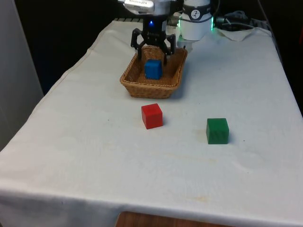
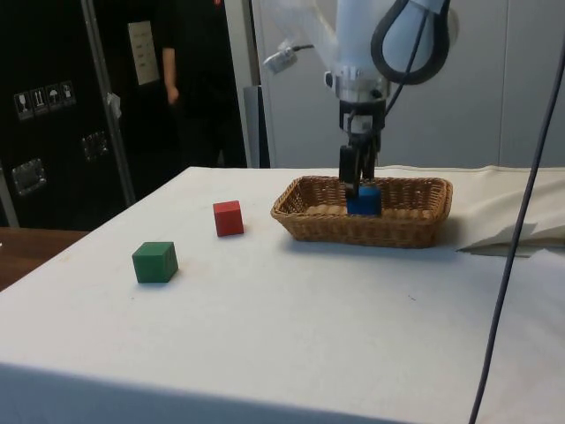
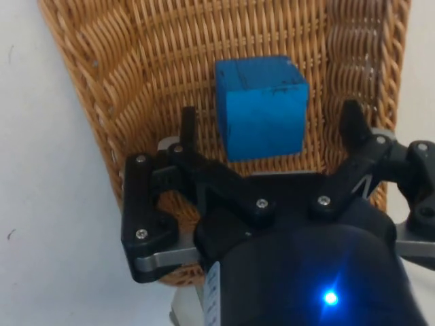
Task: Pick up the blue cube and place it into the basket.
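Hanging over the basket (image 1: 152, 81), the gripper (image 1: 153, 56) has its fingers spread wide w/ nothing between them. Blue cube (image 1: 153, 69) sits on the basket floor just below, fingers (image 3: 188, 129) clear of it either side; it's a matte, sharp-edged block. Basket is woven wicker, rectangular w/ flared walls, near the table's far edge, towards the front view's left. Red cube (image 1: 152, 116) lies just off the basket's near rim, green cube (image 1: 217, 131) further towards the front view's right edge, both apart from the basket. White cloth (image 1: 94, 156) is slightly wrinkled, w/ broad open room along the near edge.
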Motion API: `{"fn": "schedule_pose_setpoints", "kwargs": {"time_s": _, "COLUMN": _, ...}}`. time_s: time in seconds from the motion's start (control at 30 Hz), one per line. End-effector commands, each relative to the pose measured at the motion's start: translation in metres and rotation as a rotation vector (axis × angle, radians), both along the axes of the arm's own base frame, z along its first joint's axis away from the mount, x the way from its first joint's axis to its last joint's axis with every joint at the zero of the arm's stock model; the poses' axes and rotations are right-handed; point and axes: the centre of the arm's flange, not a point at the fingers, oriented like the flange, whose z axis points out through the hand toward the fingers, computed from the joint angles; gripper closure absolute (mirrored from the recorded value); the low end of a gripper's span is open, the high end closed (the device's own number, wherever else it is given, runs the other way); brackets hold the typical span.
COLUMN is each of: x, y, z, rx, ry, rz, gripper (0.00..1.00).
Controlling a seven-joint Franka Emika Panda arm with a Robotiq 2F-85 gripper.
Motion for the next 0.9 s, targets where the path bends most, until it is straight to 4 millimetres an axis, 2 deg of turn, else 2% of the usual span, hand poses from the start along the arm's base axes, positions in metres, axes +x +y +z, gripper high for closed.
{"fn": "schedule_pose_setpoints", "kwargs": {"time_s": 0.0, "x": -0.001, "y": 0.001, "z": 0.006, "rx": 0.009, "ry": 0.000, "rz": -0.005, "gripper": 0.00}}
{"fn": "schedule_pose_setpoints", "kwargs": {"time_s": 0.07, "x": 0.000, "y": -0.001, "z": 0.007, "rx": 0.003, "ry": -0.002, "rz": -0.004, "gripper": 0.00}}
{"fn": "schedule_pose_setpoints", "kwargs": {"time_s": 0.33, "x": 0.004, "y": -0.001, "z": 0.033, "rx": 0.017, "ry": -0.011, "rz": -0.029, "gripper": 0.00}}
{"fn": "schedule_pose_setpoints", "kwargs": {"time_s": 0.4, "x": 0.005, "y": -0.002, "z": 0.031, "rx": 0.010, "ry": -0.015, "rz": -0.023, "gripper": 0.00}}
{"fn": "schedule_pose_setpoints", "kwargs": {"time_s": 0.6, "x": 0.010, "y": -0.004, "z": 0.050, "rx": 0.024, "ry": -0.017, "rz": -0.047, "gripper": 0.00}}
{"fn": "schedule_pose_setpoints", "kwargs": {"time_s": 0.87, "x": 0.020, "y": -0.008, "z": 0.064, "rx": 0.032, "ry": -0.023, "rz": -0.065, "gripper": 0.00}}
